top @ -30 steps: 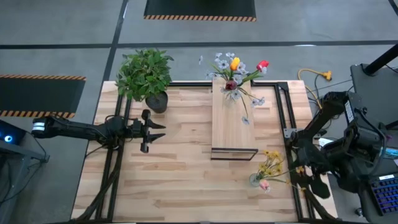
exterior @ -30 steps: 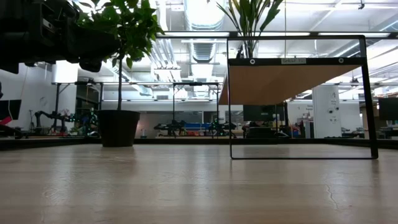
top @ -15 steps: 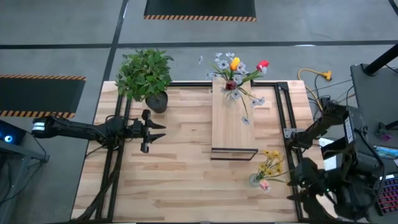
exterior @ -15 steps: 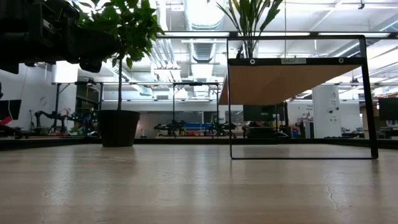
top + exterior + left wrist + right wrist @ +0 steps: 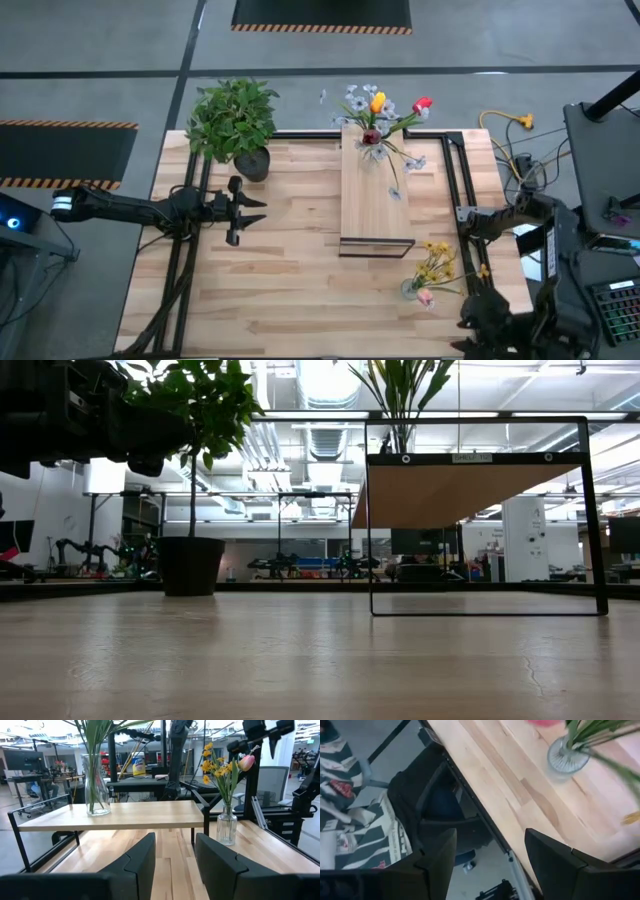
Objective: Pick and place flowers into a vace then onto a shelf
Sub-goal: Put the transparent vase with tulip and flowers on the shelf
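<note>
Two vased flowers (image 5: 434, 268) just beside the open, empty right hand (image 5: 478, 322).

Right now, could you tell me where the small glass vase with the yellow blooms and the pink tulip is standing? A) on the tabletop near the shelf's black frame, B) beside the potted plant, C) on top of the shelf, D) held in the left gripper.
A: the small vase stands on the table just off the shelf, whose far end carries a different vase, and no gripper touches it.
</note>
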`<action>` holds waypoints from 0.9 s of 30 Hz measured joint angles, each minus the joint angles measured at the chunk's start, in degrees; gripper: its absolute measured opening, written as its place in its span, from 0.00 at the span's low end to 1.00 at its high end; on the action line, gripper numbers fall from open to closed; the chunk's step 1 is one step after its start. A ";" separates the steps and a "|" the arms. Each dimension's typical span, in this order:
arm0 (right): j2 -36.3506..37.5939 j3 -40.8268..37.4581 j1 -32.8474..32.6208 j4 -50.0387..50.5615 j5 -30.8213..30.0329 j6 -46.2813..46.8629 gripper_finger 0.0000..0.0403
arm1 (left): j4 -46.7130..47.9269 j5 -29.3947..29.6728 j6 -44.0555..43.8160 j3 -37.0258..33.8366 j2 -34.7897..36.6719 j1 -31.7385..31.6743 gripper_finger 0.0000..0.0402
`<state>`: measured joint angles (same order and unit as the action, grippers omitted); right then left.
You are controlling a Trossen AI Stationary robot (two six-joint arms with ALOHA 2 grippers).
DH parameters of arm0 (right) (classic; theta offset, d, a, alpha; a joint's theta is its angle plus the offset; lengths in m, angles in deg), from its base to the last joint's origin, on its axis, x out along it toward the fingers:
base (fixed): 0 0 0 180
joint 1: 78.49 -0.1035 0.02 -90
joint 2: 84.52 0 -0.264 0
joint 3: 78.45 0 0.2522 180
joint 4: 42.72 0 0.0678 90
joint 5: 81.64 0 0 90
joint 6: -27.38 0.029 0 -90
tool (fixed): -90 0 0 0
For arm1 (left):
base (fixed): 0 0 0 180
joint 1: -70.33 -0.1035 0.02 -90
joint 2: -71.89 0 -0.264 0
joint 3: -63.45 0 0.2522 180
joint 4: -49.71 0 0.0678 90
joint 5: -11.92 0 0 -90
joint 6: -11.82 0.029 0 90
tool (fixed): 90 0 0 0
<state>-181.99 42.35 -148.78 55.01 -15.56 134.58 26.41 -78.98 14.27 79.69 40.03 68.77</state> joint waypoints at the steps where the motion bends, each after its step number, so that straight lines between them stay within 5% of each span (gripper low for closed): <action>1: -0.99 0.48 0.00 0.04 0.02 0.79 0.56 | 0.00 0.00 0.00 0.00 0.00 0.00 0.31; 27: -24.46 6.40 0.44 6.01 -3.13 15.11 0.56 | 1.70 -0.02 0.00 0.00 0.00 0.00 0.31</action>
<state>-206.45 48.75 -148.34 61.02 -18.69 149.69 28.11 -79.00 14.27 79.69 40.03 68.77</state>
